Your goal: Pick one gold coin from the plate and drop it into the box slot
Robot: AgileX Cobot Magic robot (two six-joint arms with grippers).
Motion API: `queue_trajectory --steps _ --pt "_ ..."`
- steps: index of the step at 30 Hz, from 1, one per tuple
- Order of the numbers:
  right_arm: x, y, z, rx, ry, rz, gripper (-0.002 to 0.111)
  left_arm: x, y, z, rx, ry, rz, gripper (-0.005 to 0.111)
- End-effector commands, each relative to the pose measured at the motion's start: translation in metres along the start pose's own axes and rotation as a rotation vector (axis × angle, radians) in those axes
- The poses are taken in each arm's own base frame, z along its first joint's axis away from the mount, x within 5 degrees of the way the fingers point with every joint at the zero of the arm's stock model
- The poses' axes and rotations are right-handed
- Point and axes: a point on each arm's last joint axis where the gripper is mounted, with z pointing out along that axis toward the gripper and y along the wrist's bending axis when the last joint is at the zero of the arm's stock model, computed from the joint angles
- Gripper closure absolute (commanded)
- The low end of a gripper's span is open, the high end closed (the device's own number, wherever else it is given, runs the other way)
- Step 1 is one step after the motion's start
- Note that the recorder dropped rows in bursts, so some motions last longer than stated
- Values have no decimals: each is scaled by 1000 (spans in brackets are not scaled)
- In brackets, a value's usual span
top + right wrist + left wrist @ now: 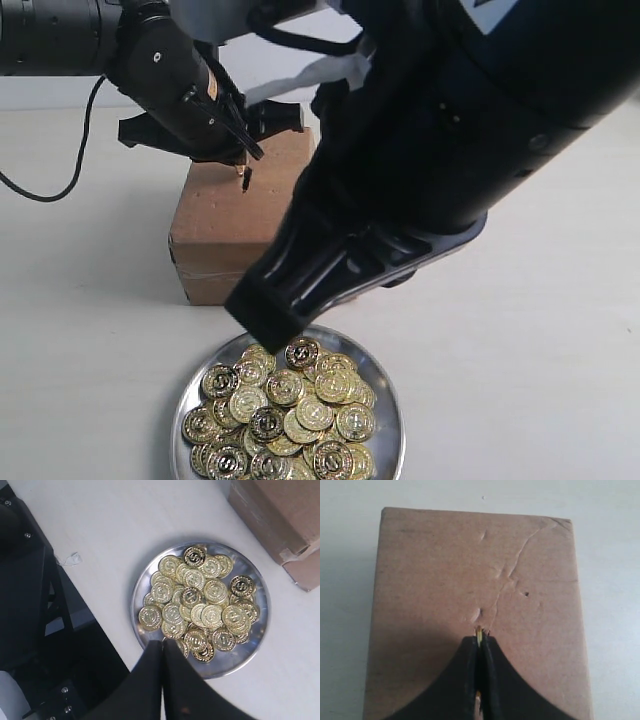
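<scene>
The left gripper [479, 642] pinched a thin gold coin [479, 635] edge-on between its nearly meeting black fingers, the tip at the creased, matte brown cardboard top of the box [435, 570]. The right gripper [162, 652] hung closed and empty, and just under it lay the round, shiny plate [241, 662], heaped with embossed coins [200, 595].

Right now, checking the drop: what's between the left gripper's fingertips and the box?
Only a gold coin, pinched edge-on in the left gripper, pokes out toward the box; the left wrist view shows it.
</scene>
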Motion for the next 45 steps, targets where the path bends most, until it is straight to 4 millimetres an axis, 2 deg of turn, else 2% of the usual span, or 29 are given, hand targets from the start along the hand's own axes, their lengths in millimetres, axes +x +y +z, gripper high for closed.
queue_trajectory --steps 1,14,21,22,25,28,30,32,34,39,45 --pt "1 0 -2 3 -6 -19 108 -1 -3 -2 6 -8 -24 107" --pt "2 0 -3 3 1 -28 108 9 -10 10 -4 30 1 107" --pt "4 0 -8 2 -10 -39 108 9 -10 10 -1 27 1 104" --pt "4 1 -8 2 -12 -39 108 9 -10 10 -1 27 1 101" --pt "5 1 -10 1 -16 -40 108 9 -10 10 -1 28 4 82" --pt "5 1 -12 1 -21 -41 108 9 -10 10 -1 28 14 52" --pt "5 1 -12 3 -21 -42 108 9 -10 10 -2 29 16 26" --pt "5 1 -12 3 -21 -42 108 9 -10 9 0 26 39 10" --pt "5 1 -12 3 -21 -42 108 8 -10 6 4 20 66 6" --pt "5 1 -12 3 -21 -42 108 0 -11 -13 28 -23 153 6" --pt "5 0 -12 15 -25 -47 108 -14 -9 -58 64 -129 203 7"
